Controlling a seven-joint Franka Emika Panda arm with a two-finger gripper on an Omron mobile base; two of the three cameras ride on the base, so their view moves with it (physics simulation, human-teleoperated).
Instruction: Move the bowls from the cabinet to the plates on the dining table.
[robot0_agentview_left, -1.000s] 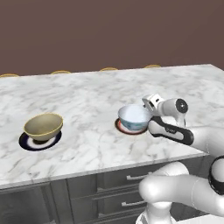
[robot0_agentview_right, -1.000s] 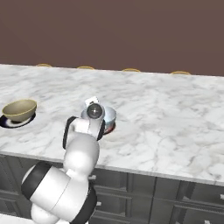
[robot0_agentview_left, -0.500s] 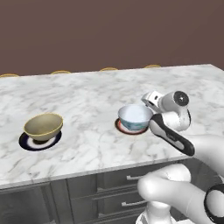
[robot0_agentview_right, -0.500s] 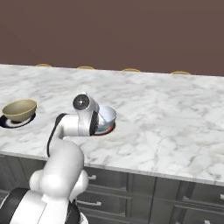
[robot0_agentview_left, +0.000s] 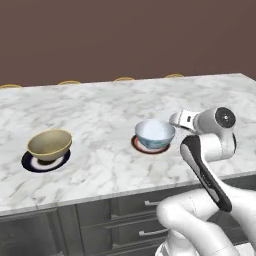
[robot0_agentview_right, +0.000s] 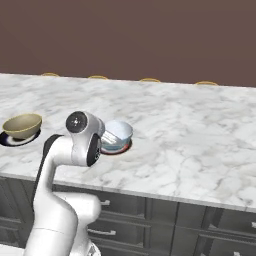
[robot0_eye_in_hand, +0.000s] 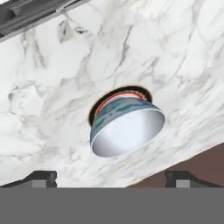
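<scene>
White blue-green patterned bowl (robot0_agentview_left: 154, 134) sits on the red-rimmed plate (robot0_eye_in_hand: 114, 98), mostly hidden underneath; olive-yellow bowl (robot0_agentview_left: 49, 144) covers the navy-rimmed plate (robot0_agentview_left: 30, 164) on the marble tabletop (robot0_agentview_left: 100, 112). Tool (robot0_eye_in_hand: 112, 179) spread wide, holding nothing.

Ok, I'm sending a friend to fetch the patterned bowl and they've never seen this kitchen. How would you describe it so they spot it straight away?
Go to the long marble table with dark drawers beneath. Two bowls sit on small plates near its front edge; take the one on the red-rimmed plate, right by the robot's open gripper. That patterned bowl is pale blue inside with blue-green outside, whereas the yellow bowl is plain olive.
</scene>
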